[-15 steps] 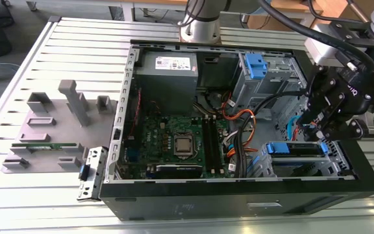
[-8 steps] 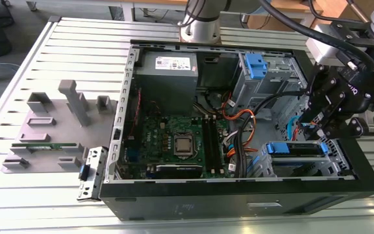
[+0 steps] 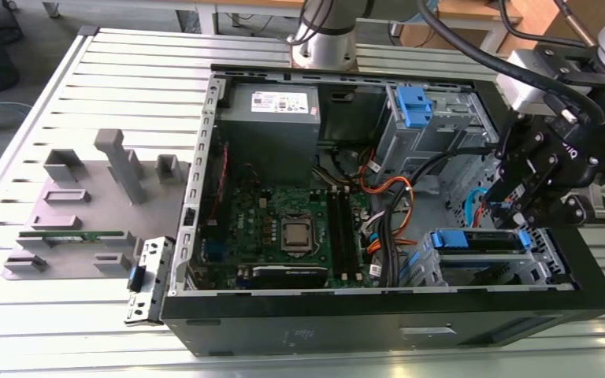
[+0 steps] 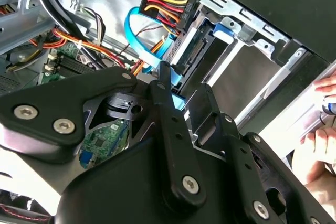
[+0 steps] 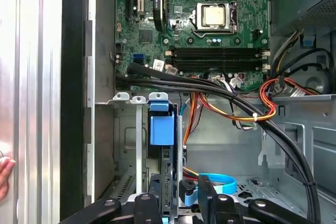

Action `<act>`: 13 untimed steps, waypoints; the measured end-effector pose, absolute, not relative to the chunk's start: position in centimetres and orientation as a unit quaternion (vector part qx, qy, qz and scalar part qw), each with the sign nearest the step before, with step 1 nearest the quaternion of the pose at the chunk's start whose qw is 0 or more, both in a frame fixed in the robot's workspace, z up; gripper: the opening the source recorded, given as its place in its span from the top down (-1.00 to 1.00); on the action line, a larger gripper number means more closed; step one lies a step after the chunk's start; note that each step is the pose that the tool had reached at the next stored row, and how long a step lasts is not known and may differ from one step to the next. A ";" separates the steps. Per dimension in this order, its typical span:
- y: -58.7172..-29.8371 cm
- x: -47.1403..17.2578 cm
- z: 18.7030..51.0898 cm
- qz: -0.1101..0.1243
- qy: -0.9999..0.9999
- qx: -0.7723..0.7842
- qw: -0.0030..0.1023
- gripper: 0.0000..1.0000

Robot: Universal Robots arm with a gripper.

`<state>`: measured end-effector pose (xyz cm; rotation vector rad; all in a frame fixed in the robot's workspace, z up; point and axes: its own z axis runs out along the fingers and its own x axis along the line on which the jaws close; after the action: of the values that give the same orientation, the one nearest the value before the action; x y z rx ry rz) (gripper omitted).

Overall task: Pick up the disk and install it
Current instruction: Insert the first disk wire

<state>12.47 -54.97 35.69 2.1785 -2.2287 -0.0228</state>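
The gripper (image 3: 520,216) is hanging at the right of the exterior view, over the lower-right drive cage (image 3: 550,264) of the open computer case (image 3: 387,315). The disk (image 3: 478,241) is sitting in that cage, its blue carrier handle showing; in the first wrist view the disk (image 5: 161,129) is standing edge-on in the cage slot at lower centre. In the second wrist view the fingers (image 4: 170,103) are sitting close together around something blue, but whether they are gripping the disk I cannot tell. The likely risks: the blue data cable (image 4: 144,40) and the orange-and-red power wires (image 4: 163,3) are crowding the bay and could snag, and a tilted carrier could jam against the rails.
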 end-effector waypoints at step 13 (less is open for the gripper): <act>-55.2 12.8 35.5 -0.008 -0.715 0.699 0.013 0.17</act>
<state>12.79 -55.24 35.54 2.1781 -2.2282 -0.0236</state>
